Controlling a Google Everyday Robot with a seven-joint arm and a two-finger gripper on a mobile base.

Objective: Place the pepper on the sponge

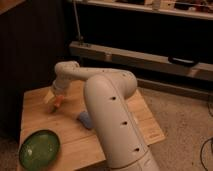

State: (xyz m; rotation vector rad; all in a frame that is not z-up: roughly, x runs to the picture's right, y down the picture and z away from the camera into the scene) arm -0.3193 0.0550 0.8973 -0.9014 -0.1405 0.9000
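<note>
The gripper (pixel 56 96) is found over the left part of the table (pixel 35 107), with the pepper (pixel 56 103) right at it. The sponge (pixel 83 119) is seen right of the pepper, nearer the front, partly hidden by the arm (pixel 110 115). 1 bowl (pixel 39 149) is set at the front left corner.

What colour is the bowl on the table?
The bowl is green, camera view; claw at the pepper.

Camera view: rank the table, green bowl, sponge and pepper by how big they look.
1. table
2. green bowl
3. sponge and pepper: unsure, the arm hides part of the sponge.
The tool is open above the pepper, over the table's left side.
</note>
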